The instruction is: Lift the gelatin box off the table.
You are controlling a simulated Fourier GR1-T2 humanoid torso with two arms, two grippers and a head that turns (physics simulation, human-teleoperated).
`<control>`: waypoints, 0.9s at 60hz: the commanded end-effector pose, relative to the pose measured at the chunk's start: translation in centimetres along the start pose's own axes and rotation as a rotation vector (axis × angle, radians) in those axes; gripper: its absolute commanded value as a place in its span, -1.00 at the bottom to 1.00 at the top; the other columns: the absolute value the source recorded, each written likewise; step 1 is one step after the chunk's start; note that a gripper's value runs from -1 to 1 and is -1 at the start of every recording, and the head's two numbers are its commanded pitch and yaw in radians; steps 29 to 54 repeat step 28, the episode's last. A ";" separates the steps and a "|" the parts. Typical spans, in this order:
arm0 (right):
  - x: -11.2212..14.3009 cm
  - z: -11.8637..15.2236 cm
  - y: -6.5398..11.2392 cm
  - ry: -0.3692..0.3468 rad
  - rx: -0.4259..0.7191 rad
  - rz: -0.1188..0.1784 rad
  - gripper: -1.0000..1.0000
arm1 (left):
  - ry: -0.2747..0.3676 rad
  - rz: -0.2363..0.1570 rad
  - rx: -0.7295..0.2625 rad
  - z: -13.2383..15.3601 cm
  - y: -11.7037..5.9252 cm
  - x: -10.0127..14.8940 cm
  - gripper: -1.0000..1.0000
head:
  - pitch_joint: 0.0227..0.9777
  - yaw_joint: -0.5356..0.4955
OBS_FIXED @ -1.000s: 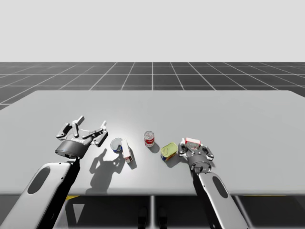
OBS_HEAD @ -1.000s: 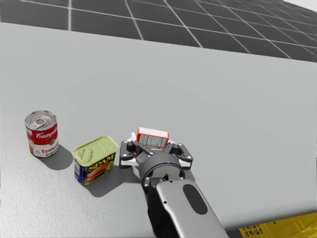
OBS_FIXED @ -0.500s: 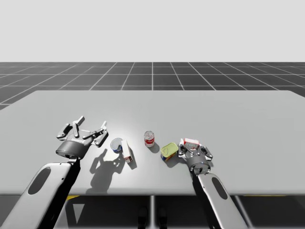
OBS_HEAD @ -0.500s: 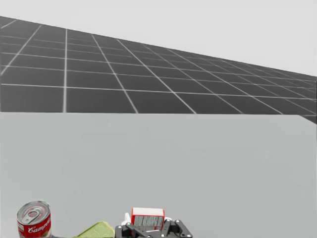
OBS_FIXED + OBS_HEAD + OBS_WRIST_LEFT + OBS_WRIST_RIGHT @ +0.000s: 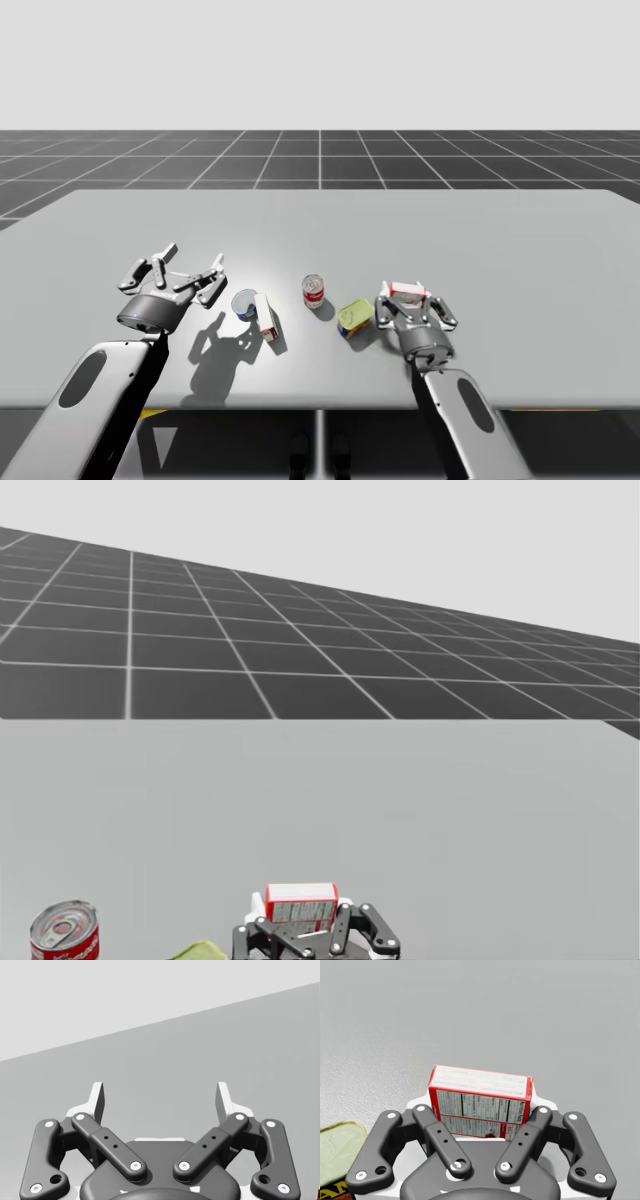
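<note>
Right wrist view is showing your right gripper clamping the gelatin box: its fingers are pressing on the two short ends of the box, so the grasp is looking made and the lift itself is the step in hand. In the high view the gelatin box is sitting a little right of centre, in the lower half of the frame, inside the right gripper and just beside a rectangular can with a yellow-green top. Whether its underside is touching the table is not something you can be telling from these views. You are probably needing a straight upward pull next, holding the squeeze steady and keeping away from the rectangular can. The box is showing as a small red-edged carton with a white printed face, lying level across the fingers; being light and thin-walled, it is likely asking for a gentle grip. Your left gripper is hovering at the lower left with its fingers spread wide and holding nothing.
</note>
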 end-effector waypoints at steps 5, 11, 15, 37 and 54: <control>5.2 -0.2 -1.6 -0.153 -0.106 0.004 0.96 | -0.003 0.009 0.002 0.0 0.1 0.0 -1.00 | -0.12 -0.70; 7.5 0.0 -1.8 -0.225 -0.109 0.020 1.00 | -0.002 0.008 0.002 0.0 0.1 0.0 -1.00 | -0.12 -0.71; 9.0 0.1 -1.9 -0.270 -0.108 0.024 1.00 | -0.003 0.009 0.003 0.0 0.2 0.1 -1.00 | -0.12 -0.71; 14.0 1.5 -2.2 -0.433 -0.119 0.028 1.00 | -0.004 0.010 0.005 0.0 0.3 0.1 -1.00 | -0.14 -0.70; 14.0 1.5 -2.2 -0.433 -0.119 0.028 1.00 | -0.004 0.010 0.005 0.0 0.3 0.1 -1.00 | -0.14 -0.70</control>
